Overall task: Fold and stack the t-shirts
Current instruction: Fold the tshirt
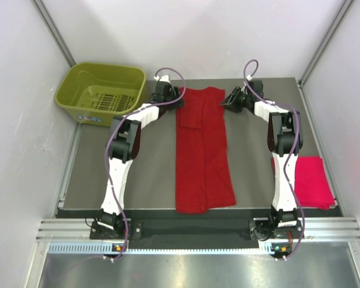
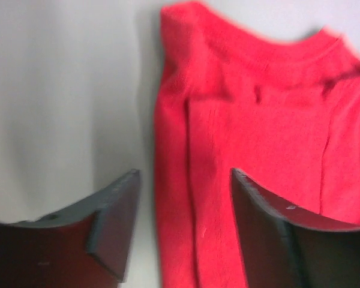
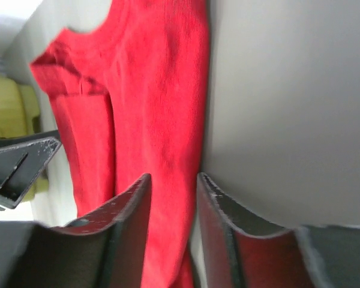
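T-shirts: we are counting two, both lying on the table.
Deep red t-shirt: we are seeing it lying down the middle of the table as a long strip, its sides folded inward and its collar pointing to the far edge.
Pinkish red t-shirt: it is lying folded into a small block near the right front corner, just beside the right arm and well apart from the deep red one.
Arms: we are counting two, both reaching to the collar end of the deep red t-shirt.
Left gripper: we are finding its jaws standing wide apart, straddling the shirt's left edge, one finger over bare table and the other over cloth; it is clamping nothing.
Right gripper: its jaws are standing apart with a narrower gap over the shirt's right edge, and we are seeing no cloth pinched between them.
Basket: we are counting one, olive green, sitting by the table's far left corner, well apart from both shirts.
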